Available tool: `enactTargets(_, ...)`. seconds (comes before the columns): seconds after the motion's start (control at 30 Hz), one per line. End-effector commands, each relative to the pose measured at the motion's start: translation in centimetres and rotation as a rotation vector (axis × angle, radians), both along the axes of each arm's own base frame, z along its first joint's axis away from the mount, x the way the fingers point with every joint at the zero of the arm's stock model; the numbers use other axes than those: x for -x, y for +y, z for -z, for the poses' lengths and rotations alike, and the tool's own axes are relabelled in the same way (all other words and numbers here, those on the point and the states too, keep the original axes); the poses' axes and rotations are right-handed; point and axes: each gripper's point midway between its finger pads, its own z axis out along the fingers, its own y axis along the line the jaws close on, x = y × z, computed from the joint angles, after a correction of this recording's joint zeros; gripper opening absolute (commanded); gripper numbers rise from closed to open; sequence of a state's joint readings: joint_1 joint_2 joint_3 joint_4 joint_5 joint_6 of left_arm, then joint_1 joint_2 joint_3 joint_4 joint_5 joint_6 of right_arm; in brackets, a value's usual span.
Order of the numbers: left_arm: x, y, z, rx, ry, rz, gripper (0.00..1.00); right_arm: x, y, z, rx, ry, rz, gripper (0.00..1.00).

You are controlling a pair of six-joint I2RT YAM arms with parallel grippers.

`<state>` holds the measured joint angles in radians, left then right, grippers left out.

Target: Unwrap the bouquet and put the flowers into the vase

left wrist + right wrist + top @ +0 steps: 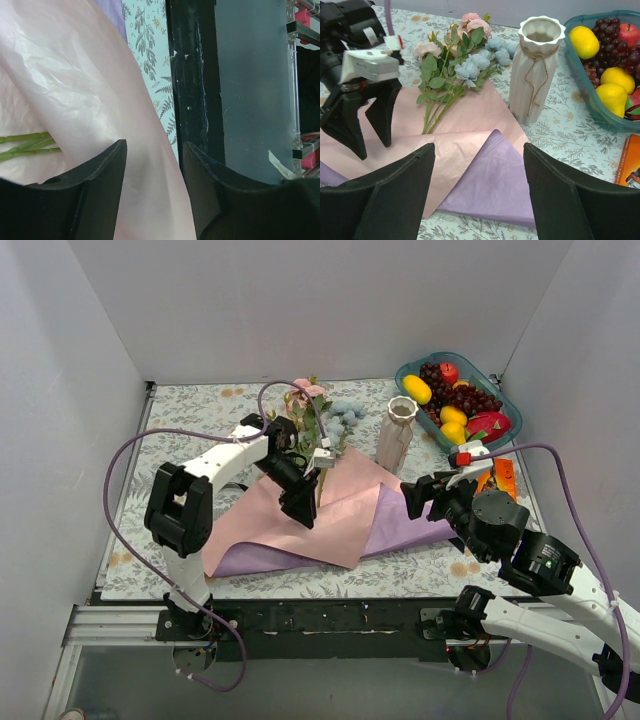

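The bouquet lies unwrapped: pink wrapping paper point(290, 525) and a lilac sheet point(505, 185) lie on the table, with a pink flap folded over the stem ends. On the pink sheet lie the flowers point(465, 55), heads towards the back wall and green stems point(27, 145) towards the front. My left gripper point(300, 508) hangs open over the pink paper just left of the stems, fingers point(350, 125) pointing down with mostly paper showing between them. The white ribbed vase point(396, 435) stands upright to the right of the flower heads. My right gripper point(479, 147) is open above the lilac fold, near the vase.
A teal fruit bowl point(508, 405) stands at the back right behind the vase. An orange box point(500, 478) lies beside the right arm. The table's black front rail point(192, 75) runs along its near edge. White walls enclose three sides.
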<state>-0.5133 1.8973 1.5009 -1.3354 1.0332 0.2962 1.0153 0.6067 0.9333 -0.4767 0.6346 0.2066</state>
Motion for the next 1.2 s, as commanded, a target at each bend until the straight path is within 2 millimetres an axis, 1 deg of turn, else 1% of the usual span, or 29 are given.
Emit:
enactTargets(0.0, 0.7, -0.1, -7.3, 0.157, -0.171, 0.013, 0.48, -0.5, -0.1, -1.1, -0.02, -0.033, 0.027, 0.79)
enactTargets(0.03, 0.7, -0.2, -7.9, 0.181, -0.21, 0.023, 0.48, -0.6, 0.0, -0.9, -0.01, -0.029, 0.026, 0.79)
enactTargets(0.07, 0.1, -0.4, -8.3, 0.16, -0.207, -0.025, 0.49, -0.6, 0.2, -0.9, -0.008, -0.027, 0.026, 0.79)
enactTargets(0.1, -0.9, -0.2, -7.7, 0.122, -0.228, -0.096, 0.5, -0.7, 0.3, -1.0, -0.015, -0.03, 0.022, 0.79)
enactTargets(0.13, -7.7, -0.5, -7.3, 0.134, -0.425, -0.275, 0.5, -0.7, 0.6, -1.1, -0.017, -0.029, 0.011, 0.79)
enactTargets(0.17, -10.4, 0.1, -7.2, 0.114, -0.421, -0.429, 0.5, -0.6, 0.8, -1.1, -0.019, -0.03, 0.005, 0.79)
enactTargets(0.2, -13.3, 1.6, -6.0, 0.085, -0.461, -0.552, 0.5, -0.7, 0.9, -1.3, -0.026, -0.034, 0.004, 0.79)
enactTargets(0.23, -16.3, 1.4, -5.9, 0.091, -0.566, -0.588, 0.5, -0.7, 1.1, -1.2, -0.024, -0.03, -0.002, 0.79)
enactTargets(0.27, -17.4, 1.7, -4.7, 0.034, -0.589, -0.591, 0.5, -0.7, 1.0, -1.4, -0.025, -0.033, -0.002, 0.79)
enactTargets(0.3, -17.0, 1.4, -3.4, -0.007, -0.567, -0.559, 0.5, -0.7, 1.1, -1.5, -0.025, -0.031, -0.002, 0.79)
enactTargets(0.33, -17.3, 0.9, -1.5, -0.051, -0.544, -0.532, 0.5, -0.7, 1.0, -1.4, -0.021, -0.029, 0.001, 0.79)
enactTargets(0.37, -17.5, 1.2, -0.2, -0.111, -0.562, -0.536, 0.5, -0.6, 0.8, -1.6, -0.023, -0.031, 0.004, 0.79)
enactTargets(0.4, -17.0, 0.5, 0.7, -0.123, -0.578, -0.498, 0.5, -0.6, 0.7, -1.7, -0.027, -0.034, 0.005, 0.79)
enactTargets(0.43, -16.0, 0.5, 2.2, -0.145, -0.562, -0.472, 0.5, -0.6, 0.5, -1.8, -0.03, -0.038, 0.01, 0.79)
enactTargets(0.47, -15.3, 0.2, 2.5, -0.14, -0.556, -0.447, 0.5, -0.5, 0.4, -1.9, -0.033, -0.04, 0.013, 0.79)
enactTargets(0.5, -13.9, -0.5, 3.1, -0.138, -0.543, -0.408, 0.5, -0.5, 0.2, -1.9, -0.035, -0.041, 0.016, 0.79)
enactTargets(0.57, -11.7, -0.8, 3.7, -0.137, -0.527, -0.326, 0.5, -0.4, 0.0, -1.8, -0.031, -0.037, 0.021, 0.79)
enactTargets(0.6, -9.9, -1.1, 3.8, -0.128, -0.487, -0.273, 0.5, -0.4, -0.1, -1.8, -0.029, -0.037, 0.022, 0.79)
enactTargets(0.63, -9.1, -1.2, 3.5, -0.103, -0.477, -0.237, 0.5, -0.4, -0.1, -1.8, -0.029, -0.038, 0.025, 0.79)
enactTargets(0.67, -8.6, -1.5, 2.4, -0.072, -0.47, -0.228, 0.5, -0.4, -0.2, -1.8, -0.028, -0.037, 0.025, 0.79)
enactTargets(0.7, -7.5, -1.6, 1.6, -0.035, -0.45, -0.187, 0.5, -0.4, -0.2, -1.8, -0.029, -0.038, 0.024, 0.79)
enactTargets(0.77, -6.7, -1.9, -0.4, 0.027, -0.457, -0.147, 0.5, -0.5, 0.0, -1.6, -0.02, -0.032, 0.022, 0.79)
enactTargets(0.83, -4.5, -2.1, -2.6, 0.092, -0.411, -0.097, 0.51, -0.6, 0.2, -1.3, -0.011, -0.026, 0.021, 0.79)
enactTargets(0.87, -3.9, -2.2, -3.3, 0.117, -0.407, -0.076, 0.51, -0.6, 0.2, -1.3, -0.009, -0.026, 0.024, 0.79)
enactTargets(0.9, -2.7, -2.1, -4.1, 0.118, -0.383, -0.05, 0.51, -0.6, 0.3, -1.2, -0.008, -0.025, 0.021, 0.79)
enactTargets(0.97, -1.1, -2.0, -4.4, 0.127, -0.363, 0.006, 0.51, -0.7, 0.3, -1.2, -0.007, -0.025, 0.025, 0.79)
enactTargets(1.0, 0.5, -1.7, -4.1, 0.102, -0.315, 0.035, 0.51, -0.7, 0.4, -1.1, -0.006, -0.025, 0.027, 0.79)
enactTargets(1.03, 1.2, -1.6, -3.8, 0.098, -0.285, 0.048, 0.51, -0.8, 0.3, -1.2, -0.007, -0.026, 0.03, 0.79)
enactTargets(1.17, 2.4, -0.8, -1.8, 0.054, -0.224, 0.065, 0.51, -0.8, 0.2, -1.6, -0.016, -0.034, 0.034, 0.79)
